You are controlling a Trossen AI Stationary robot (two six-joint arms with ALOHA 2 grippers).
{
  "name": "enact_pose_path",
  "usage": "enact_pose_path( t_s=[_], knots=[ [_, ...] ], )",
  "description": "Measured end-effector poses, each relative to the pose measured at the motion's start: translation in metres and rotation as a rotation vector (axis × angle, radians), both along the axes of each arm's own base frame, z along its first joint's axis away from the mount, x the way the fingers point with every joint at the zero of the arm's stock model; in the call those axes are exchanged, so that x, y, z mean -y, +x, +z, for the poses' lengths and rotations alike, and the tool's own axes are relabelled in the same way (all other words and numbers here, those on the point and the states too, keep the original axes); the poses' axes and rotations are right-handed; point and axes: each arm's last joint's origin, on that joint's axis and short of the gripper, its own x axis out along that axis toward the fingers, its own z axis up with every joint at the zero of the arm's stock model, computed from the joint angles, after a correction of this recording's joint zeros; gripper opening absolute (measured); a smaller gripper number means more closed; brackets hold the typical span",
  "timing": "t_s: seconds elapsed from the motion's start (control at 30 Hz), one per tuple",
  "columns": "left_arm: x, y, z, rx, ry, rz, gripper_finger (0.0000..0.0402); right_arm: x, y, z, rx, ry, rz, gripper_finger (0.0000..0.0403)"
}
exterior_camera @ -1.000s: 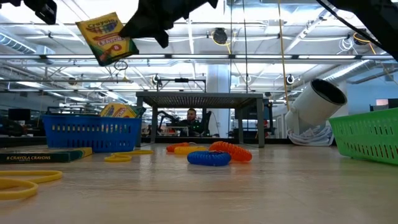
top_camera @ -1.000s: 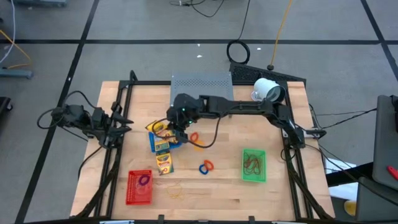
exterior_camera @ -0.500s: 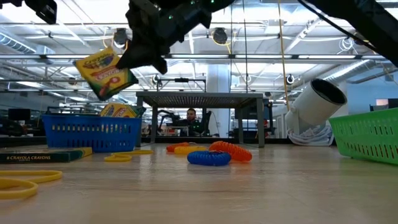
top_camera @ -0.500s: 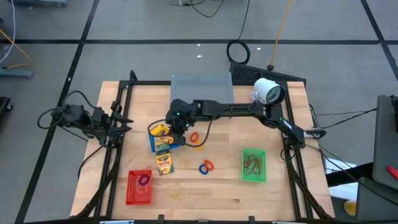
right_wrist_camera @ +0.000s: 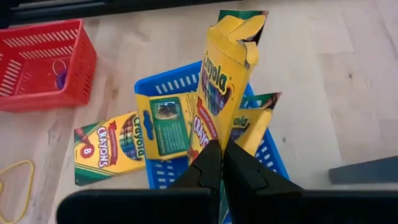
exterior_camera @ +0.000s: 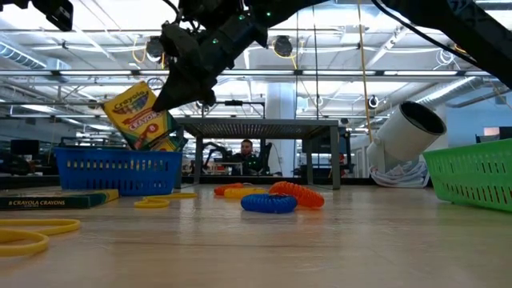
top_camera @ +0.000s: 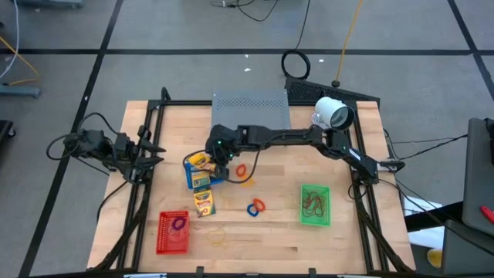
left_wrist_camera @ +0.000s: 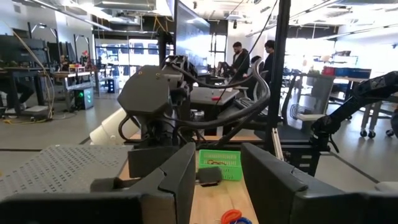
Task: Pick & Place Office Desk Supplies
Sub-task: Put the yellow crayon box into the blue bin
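Right hand (right_wrist_camera: 221, 163) is over the blue basket (top_camera: 202, 176), fingers pressed together on an edge of a yellow crayon pack (right_wrist_camera: 219, 87). The pack hangs tilted, its lower end down among the packs already in the basket, as the low view shows (exterior_camera: 138, 114). Inside the blue basket there's a pack lying with its green back panel up (right_wrist_camera: 163, 127), and another one leaning against the basket's far wall (right_wrist_camera: 252, 124). One more crayon pack (right_wrist_camera: 102, 146) lies flat on the tabletop (top_camera: 278, 224), touching the blue basket on the side toward the red basket (top_camera: 173, 232). That red basket sits well apart from the blue one, near the tabletop's front edge, with a purple rubber-band loop (right_wrist_camera: 60, 78) inside. Near the blue basket, on the side toward the green basket (top_camera: 314, 205), lie an orange loop (top_camera: 241, 171) and a blue loop (top_camera: 255, 207). The green basket is well apart, across the tabletop. Left hand (top_camera: 151, 154) waits at the tabletop's left edge, away from the blue basket, fingers (left_wrist_camera: 179, 174) spread apart with nothing between them.
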Motion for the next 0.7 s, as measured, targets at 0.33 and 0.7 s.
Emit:
enact_pose_path(
  t_s=[0.33, 0.7],
  knots=[
    [0.0000, 0.0000, -0.0001, -0.001, -0.002, 0.000, 0.0136, 0.0031, -0.0048, -0.0048, -0.070, -0.042, -0.024, 0.0000],
    [0.0001, 0.0001, -0.0008, -0.007, 0.000, -0.001, 0.0136, 0.0033, -0.0093, -0.0087, -0.132, -0.065, -0.028, 0.0000]
  ],
)
